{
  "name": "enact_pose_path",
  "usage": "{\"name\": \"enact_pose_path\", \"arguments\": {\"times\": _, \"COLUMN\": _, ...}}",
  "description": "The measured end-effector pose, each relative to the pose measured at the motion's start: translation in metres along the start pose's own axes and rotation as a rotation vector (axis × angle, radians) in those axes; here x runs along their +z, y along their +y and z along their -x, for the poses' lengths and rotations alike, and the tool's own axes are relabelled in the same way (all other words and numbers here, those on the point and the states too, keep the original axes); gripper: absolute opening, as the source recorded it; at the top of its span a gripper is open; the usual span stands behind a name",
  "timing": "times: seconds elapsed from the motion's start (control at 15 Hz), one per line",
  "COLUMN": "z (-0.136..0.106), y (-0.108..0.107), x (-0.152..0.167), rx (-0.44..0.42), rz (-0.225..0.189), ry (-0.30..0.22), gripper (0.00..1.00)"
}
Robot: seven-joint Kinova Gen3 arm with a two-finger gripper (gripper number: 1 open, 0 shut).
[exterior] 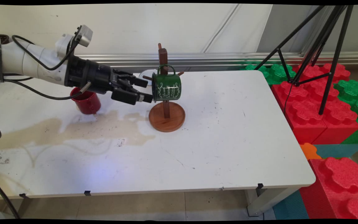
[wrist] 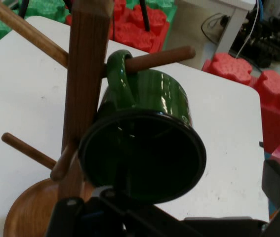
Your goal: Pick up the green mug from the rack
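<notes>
- Standing here, the biggest thing I see is the white table, running from nine o'clock to three o'clock across the main view.
- Red and green foam blocks are stacked on the floor off the table's three o'clock side. A black tripod has its legs planted among them.
- A wide brownish shadow of the arm and gripper lies on the tabletop at about eight o'clock from the wooden mug rack.
- The gripper reaches in level from nine o'clock. Its jaws are spread and pinch nothing. In the hand view one of its fingers sits well out at three o'clock of the mug's mouth, apart from the rim.
- The rack stands upright on its round base near the table's middle, towards the far edge. Its post fills the hand view at ten o'clock.
- The green mug hangs by its handle on a peg of the rack, clear of the table and tipped sideways. Its open mouth faces the gripper. The fingertips are just beside the rim at nine o'clock, and I cannot tell whether the lower one touches it.
- A red mug stands on the table at nine o'clock of the rack, behind the gripper's body and not on any peg.
- As things lie, one mug is hung and one is on the table. The other pegs I can see are bare.
</notes>
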Motion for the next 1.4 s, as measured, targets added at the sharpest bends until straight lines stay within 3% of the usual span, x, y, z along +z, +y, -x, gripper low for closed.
{"name": "enact_pose_path", "arguments": {"times": 0.8, "z": 0.007, "y": 0.001, "x": 0.019, "rx": -0.069, "rz": -0.024, "ry": 0.067, "gripper": 1.0}}
{"name": "enact_pose_path", "arguments": {"times": 1.27, "z": 0.01, "y": 0.0, "x": 0.023, "rx": -0.082, "rz": -0.033, "ry": 0.078, "gripper": 1.0}}
{"name": "enact_pose_path", "arguments": {"times": 1.33, "z": 0.011, "y": 0.0, "x": 0.024, "rx": -0.083, "rz": -0.033, "ry": 0.079, "gripper": 0.0}}
{"name": "enact_pose_path", "arguments": {"times": 1.4, "z": 0.011, "y": 0.0, "x": 0.024, "rx": -0.083, "rz": -0.033, "ry": 0.079, "gripper": 0.0}}
